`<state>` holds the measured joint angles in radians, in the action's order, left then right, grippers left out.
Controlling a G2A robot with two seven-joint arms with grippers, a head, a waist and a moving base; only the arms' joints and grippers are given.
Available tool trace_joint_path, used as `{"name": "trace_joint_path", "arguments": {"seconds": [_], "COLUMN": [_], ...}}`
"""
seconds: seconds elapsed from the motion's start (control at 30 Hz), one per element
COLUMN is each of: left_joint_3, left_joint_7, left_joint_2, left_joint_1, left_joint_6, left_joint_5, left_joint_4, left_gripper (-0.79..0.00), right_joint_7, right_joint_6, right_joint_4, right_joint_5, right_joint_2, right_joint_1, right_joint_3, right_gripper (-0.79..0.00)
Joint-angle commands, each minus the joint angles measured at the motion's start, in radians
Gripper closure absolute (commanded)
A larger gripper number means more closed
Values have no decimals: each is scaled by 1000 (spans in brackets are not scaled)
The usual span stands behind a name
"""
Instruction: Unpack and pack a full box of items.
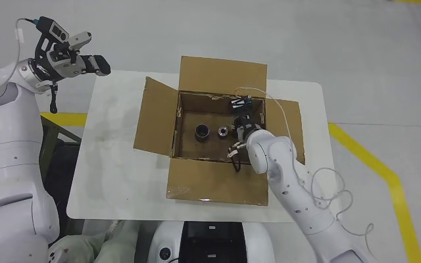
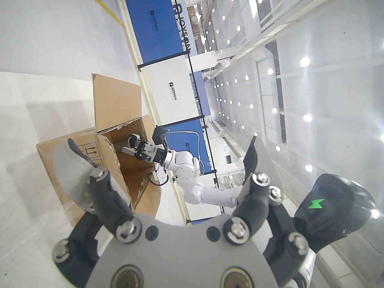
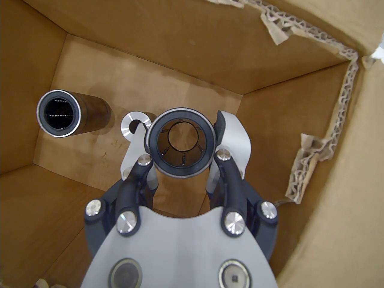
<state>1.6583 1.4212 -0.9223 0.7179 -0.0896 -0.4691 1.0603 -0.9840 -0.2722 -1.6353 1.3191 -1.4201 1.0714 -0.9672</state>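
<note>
An open cardboard box (image 1: 197,179) stands in the middle of the white table (image 1: 105,164). My right gripper (image 3: 181,143) hangs inside it, shut on a black-rimmed metal sleeve (image 3: 183,171) that it holds upright above the box floor. A second dark sleeve (image 3: 58,116) stands on the floor, and a small silver ring (image 3: 134,122) lies between the two. In the top view the standing sleeve (image 1: 202,132) and the ring (image 1: 223,131) sit just left of the right gripper (image 1: 240,129). My left gripper (image 1: 99,64) is open and holds nothing, raised over the table's far left corner.
The box's flaps (image 1: 152,115) are spread outward and its torn inner rim (image 3: 325,145) runs close beside the right gripper. A white cable (image 1: 283,115) trails from the right arm across the box's right flap. Yellow floor tape (image 1: 368,158) runs past the table.
</note>
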Motion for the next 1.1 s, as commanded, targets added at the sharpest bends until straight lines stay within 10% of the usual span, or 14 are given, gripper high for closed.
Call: {"name": "trace_joint_path", "arguments": {"seconds": [0.0,1.07], "left_joint_3": [0,0], "left_joint_7": [0,0], "left_joint_2": [0,0], "left_joint_1": [0,0], "left_joint_6": [0,0], "left_joint_5": [0,0], "left_joint_4": [0,0], "left_gripper": [-785,-785], "right_joint_7": [5,24], "right_joint_6": [-2,-37], "right_joint_4": [21,101], "right_joint_5": [5,7], "right_joint_2": [-4,-34], "right_joint_1": [-6,-13], "right_joint_3": [9,-8], "right_gripper": [0,-456]}}
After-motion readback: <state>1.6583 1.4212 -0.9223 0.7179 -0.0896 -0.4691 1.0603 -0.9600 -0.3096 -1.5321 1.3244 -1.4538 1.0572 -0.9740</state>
